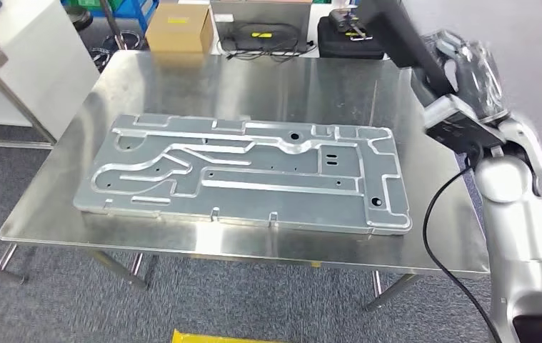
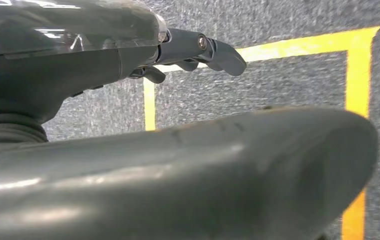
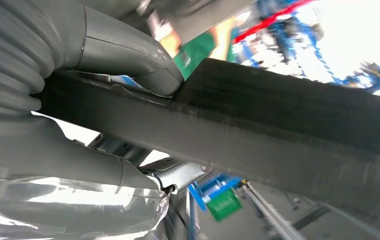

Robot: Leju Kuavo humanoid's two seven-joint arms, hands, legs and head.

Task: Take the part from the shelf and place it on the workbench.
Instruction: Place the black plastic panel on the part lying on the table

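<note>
Black bar gripped in my right hand, raised over the table's right edge.

Nearest me, my right hand (image 1: 468,68) is closed around a long black part (image 1: 396,32); the right wrist view shows the thumb (image 3: 127,52) pressed across its flat top face and the fingers under it. It looks stiff and matte, probably not slippery, but long enough to lever in the grip, so I judge a hold nearer its middle steadier. My left hand (image 2: 198,50) hangs over grey carpet with yellow tape, fingers apart and holding nothing. On the steel table (image 1: 53,214) lies a broad grey machined plate (image 1: 243,171). Beyond it sit a cardboard box (image 1: 180,27) and a black case (image 1: 346,36).
</note>
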